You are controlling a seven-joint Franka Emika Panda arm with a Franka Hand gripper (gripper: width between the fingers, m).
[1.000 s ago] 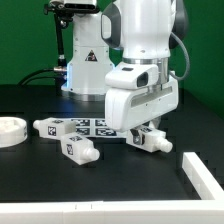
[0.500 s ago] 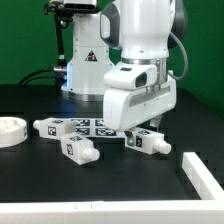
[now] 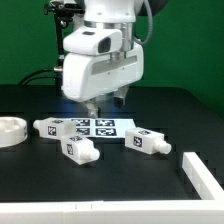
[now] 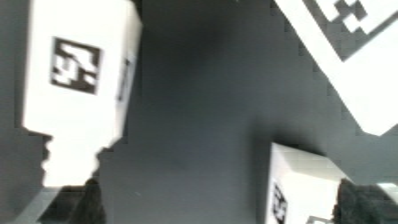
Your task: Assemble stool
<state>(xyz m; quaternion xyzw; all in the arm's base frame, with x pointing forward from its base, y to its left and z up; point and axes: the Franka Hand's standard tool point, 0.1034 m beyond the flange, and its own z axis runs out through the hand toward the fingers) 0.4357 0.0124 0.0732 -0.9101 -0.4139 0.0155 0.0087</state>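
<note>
While the gripper (image 3: 107,101) hangs above the bench just in front of the marker board (image 3: 96,127), its fingers stand apart with nothing between them. Three stool legs lie on the black bench (image 3: 150,195). The left leg (image 3: 47,127) is at the board's end on the exterior view's left, the near leg (image 3: 80,149) is just in front of the board, and the right leg (image 3: 147,141) is beside its other end. The round seat (image 3: 10,130) sits farther left, and the long white bar (image 3: 205,173) lies near right.

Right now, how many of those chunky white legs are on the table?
3. One leg at the marker board's end on the exterior view's left, one nearer the camera, one toward the exterior view's right. The arm could hide another.
</note>
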